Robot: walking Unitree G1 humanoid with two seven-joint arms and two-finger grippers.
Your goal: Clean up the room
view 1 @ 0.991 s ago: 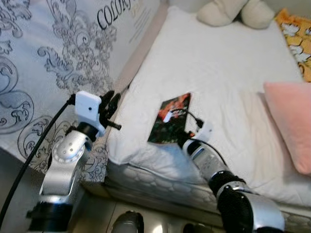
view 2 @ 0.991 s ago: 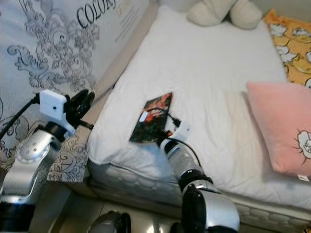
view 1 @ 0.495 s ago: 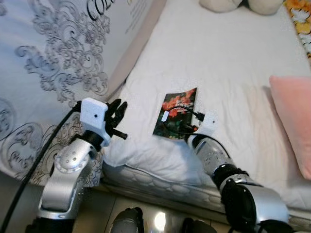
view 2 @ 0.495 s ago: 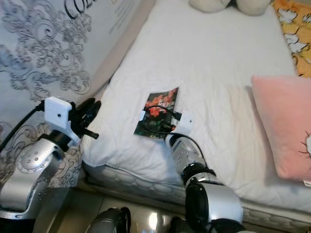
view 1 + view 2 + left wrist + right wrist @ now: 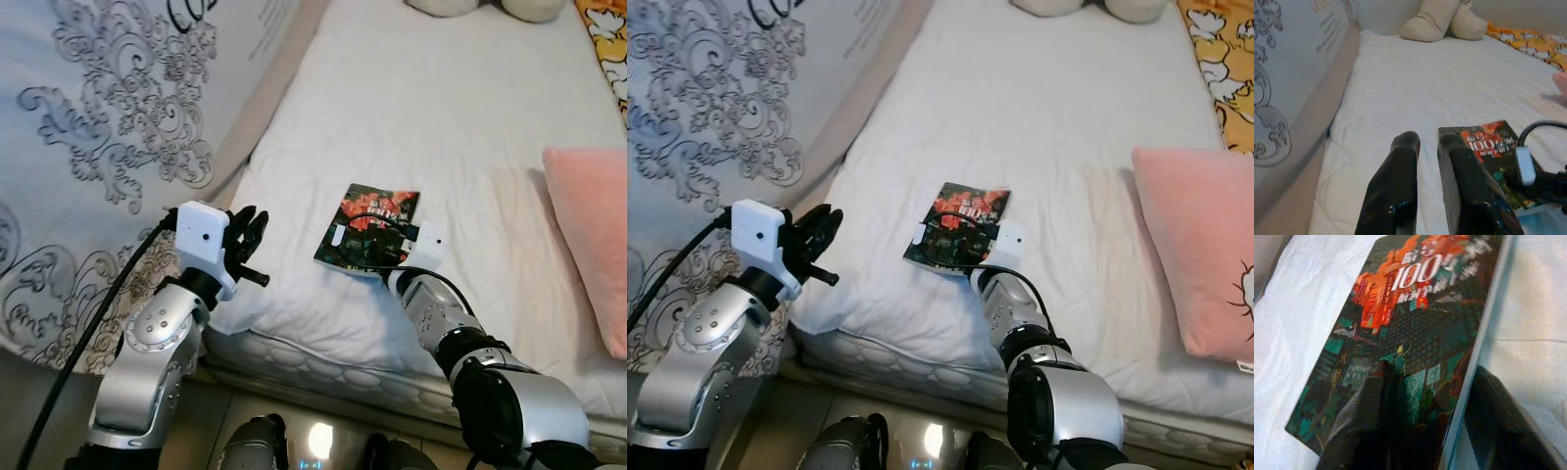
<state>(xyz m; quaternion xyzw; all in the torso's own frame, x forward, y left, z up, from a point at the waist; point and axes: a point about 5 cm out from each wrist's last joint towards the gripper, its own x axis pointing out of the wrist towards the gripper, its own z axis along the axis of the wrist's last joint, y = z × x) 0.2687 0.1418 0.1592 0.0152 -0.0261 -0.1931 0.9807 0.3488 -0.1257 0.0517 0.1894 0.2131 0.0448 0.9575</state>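
Observation:
A dark book [image 5: 377,220] with a red and teal cover lies near the front of the white bed [image 5: 441,98]. My right gripper [image 5: 1432,372] is shut on the book's near corner, one finger [image 5: 1366,421] on the cover and the other [image 5: 1503,426] past its edge. The right wrist with its white camera block [image 5: 428,240] rests on the bedding just to the right of the book. My left gripper [image 5: 251,227] hovers by the bed's left front corner, shut with nothing in it, pointing across the sheet toward the book [image 5: 1488,147].
A pink pillow [image 5: 593,245] lies on the bed's right side. A beige plush toy [image 5: 1442,19] and a yellow printed cloth [image 5: 1215,59] are at the far end. A large grey panel with a scroll pattern [image 5: 98,127] leans along the bed's left side.
The camera has tilted and shifted. The book has turned and slid a little to the right with my right gripper on it. My left gripper stays by the bed corner.

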